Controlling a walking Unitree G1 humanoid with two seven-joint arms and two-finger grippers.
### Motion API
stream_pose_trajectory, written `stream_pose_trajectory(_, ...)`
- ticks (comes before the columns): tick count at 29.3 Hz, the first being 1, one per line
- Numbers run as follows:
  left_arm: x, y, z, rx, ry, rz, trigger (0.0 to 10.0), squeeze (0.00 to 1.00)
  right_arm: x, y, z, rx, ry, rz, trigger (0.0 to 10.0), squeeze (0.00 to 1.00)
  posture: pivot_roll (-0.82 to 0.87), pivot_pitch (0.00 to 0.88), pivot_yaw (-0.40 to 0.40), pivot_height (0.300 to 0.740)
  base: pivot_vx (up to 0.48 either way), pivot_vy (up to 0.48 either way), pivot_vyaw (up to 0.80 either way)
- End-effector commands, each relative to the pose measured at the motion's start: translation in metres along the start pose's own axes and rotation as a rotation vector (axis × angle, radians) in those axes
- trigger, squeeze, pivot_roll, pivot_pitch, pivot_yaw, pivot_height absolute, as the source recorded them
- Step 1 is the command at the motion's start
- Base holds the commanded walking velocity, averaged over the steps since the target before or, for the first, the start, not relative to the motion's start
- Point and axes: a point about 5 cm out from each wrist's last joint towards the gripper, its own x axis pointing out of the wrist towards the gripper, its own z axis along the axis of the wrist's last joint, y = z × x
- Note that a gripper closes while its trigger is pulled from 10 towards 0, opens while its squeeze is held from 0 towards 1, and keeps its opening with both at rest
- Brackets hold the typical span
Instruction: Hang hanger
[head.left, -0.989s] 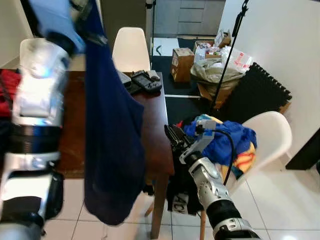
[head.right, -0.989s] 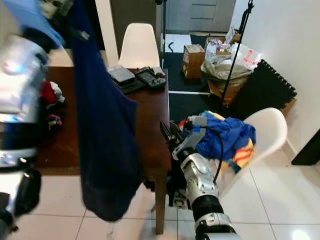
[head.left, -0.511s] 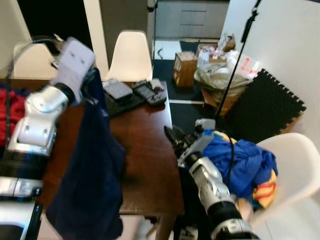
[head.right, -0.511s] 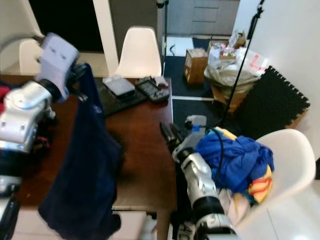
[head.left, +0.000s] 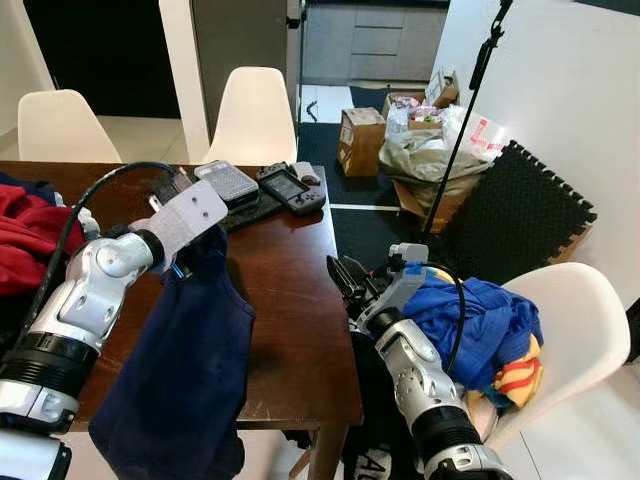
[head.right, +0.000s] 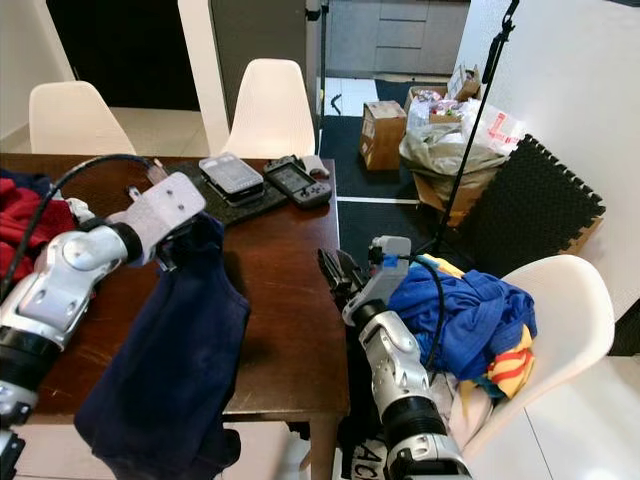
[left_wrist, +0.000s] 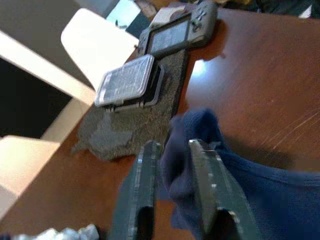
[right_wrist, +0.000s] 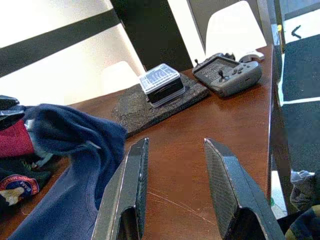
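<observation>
Notice your left gripper pinches a bunched fold of the dark navy cloth garment, which drapes over the brown wooden table edge. Your right gripper hovers spread, empty. You can't make out any hanger.

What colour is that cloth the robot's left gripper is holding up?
Dark navy blue. The cloth, pinched in the left gripper, shows best in the left wrist view.

Not much readable here tbh. There's white lettering on the black bag hanging under the chair, looks like "AC" and then it's cut off. The round patch on the dark garment by the red cloth reads something like "MAL", rest is too small.
</observation>
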Motion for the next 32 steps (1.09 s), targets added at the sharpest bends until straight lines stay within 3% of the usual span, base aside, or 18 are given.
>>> stream_pose_trajectory(1,-0.002,-0.002,-0.005,-0.01,0.037,-0.03,10.0,1.0,0.0,0.0,0.0,-0.008,0.009,0.002,10.0,0.0,0.09,0.0,-0.032,0.74,0.0,0.0,0.0)
stream_pose_trajectory(3,-0.004,-0.007,-0.013,0.027,0.09,-0.099,10.0,1.0,-0.001,0.001,-0.002,-0.011,0.021,0.003,10.0,0.0,0.09,0.0,-0.033,0.74,0.0,0.0,0.0)
stream_pose_trajectory(4,-0.005,-0.01,-0.016,0.048,0.109,-0.137,10.0,0.25,-0.001,0.001,-0.002,-0.013,0.027,0.004,10.0,0.0,0.09,0.0,-0.033,0.74,0.0,0.0,0.0)
stream_pose_trajectory(6,-0.008,-0.017,-0.019,0.002,0.131,-0.2,10.0,0.25,-0.001,0.001,-0.004,-0.015,0.034,0.003,10.0,0.0,0.09,0.0,-0.033,0.74,0.0,0.0,0.0)
stream_pose_trajectory(7,-0.015,-0.026,-0.021,-0.048,0.138,-0.319,10.0,0.0,-0.001,0.001,-0.005,-0.016,0.04,0.0,10.0,0.0,0.09,0.0,-0.033,0.74,0.0,0.0,0.0)
stream_pose_trajectory(9,-0.027,-0.037,-0.015,-0.148,0.096,-0.477,10.0,0.0,0.0,0.002,-0.006,-0.021,0.046,-0.003,10.0,0.0,0.1,0.0,-0.033,0.74,0.0,0.0,0.0)
stream_pose_trajectory(11,-0.03,-0.038,-0.011,-0.168,0.072,-0.508,10.0,0.0,0.0,0.002,-0.006,-0.022,0.047,-0.003,10.0,0.0,0.1,0.0,-0.033,0.74,0.0,0.0,0.0)
stream_pose_trajectory(12,-0.026,-0.029,-0.002,-0.184,0.002,-0.411,10.0,0.0,0.0,0.002,-0.006,-0.023,0.046,-0.002,10.0,0.0,0.1,0.0,-0.032,0.74,0.0,0.0,0.0)
stream_pose_trajectory(14,-0.015,0.001,0.015,-0.233,-0.128,-0.086,10.0,0.0,0.0,0.003,-0.004,-0.027,0.037,-0.005,10.0,0.0,0.1,0.0,-0.031,0.74,0.0,0.0,0.0)
stream_pose_trajectory(15,-0.015,0.001,0.015,-0.233,-0.128,-0.086,10.0,0.0,0.0,0.003,-0.004,-0.027,0.037,-0.005,10.0,0.0,0.1,0.0,-0.031,0.74,0.0,0.0,0.0)
stream_pose_trajectory(16,-0.012,0.015,0.021,-0.254,-0.17,0.094,10.0,0.0,0.001,0.004,-0.001,-0.03,0.023,-0.005,10.0,0.0,0.1,0.0,-0.029,0.74,0.0,0.0,0.0)
stream_pose_trajectory(17,-0.012,0.015,0.021,-0.254,-0.17,0.094,10.0,0.0,0.001,0.004,-0.001,-0.03,0.023,-0.005,10.0,0.0,0.1,0.0,-0.029,0.74,0.0,0.0,0.0)
stream_pose_trajectory(18,-0.015,0.021,0.029,-0.34,-0.235,0.276,10.0,0.0,0.005,0.006,0.008,-0.062,-0.012,-0.01,10.0,0.0,0.1,0.0,-0.025,0.74,0.0,0.0,0.0)
stream_pose_trajectory(19,-0.017,0.022,0.031,-0.357,-0.252,0.317,10.0,0.0,0.006,0.008,0.013,-0.074,-0.029,-0.011,10.0,0.0,0.1,0.0,-0.025,0.74,0.0,0.0,0.0)
stream_pose_trajectory(21,-0.017,0.022,0.031,-0.357,-0.252,0.317,10.0,0.0,0.006,0.008,0.013,-0.074,-0.029,-0.011,10.0,0.0,0.1,0.0,-0.025,0.74,0.0,0.0,0.0)
stream_pose_trajectory(22,-0.019,0.012,0.028,-0.411,-0.21,0.349,10.0,0.0,0.011,0.01,0.023,-0.094,-0.056,-0.009,10.0,0.0,0.09,0.0,-0.031,0.74,0.0,0.0,0.0)
stream_pose_trajectory(27,-0.019,0.012,0.028,-0.411,-0.21,0.349,10.0,0.0,0.011,0.01,0.023,-0.094,-0.056,-0.009,10.0,0.0,0.09,0.0,-0.031,0.74,0.0,0.0,0.0)
stream_pose_trajectory(32,-0.023,0.0,0.033,-0.459,-0.188,0.355,10.0,0.0,0.022,0.015,0.037,-0.15,-0.052,0.007,10.0,0.0,0.1,0.0,-0.043,0.74,0.0,0.0,0.0)
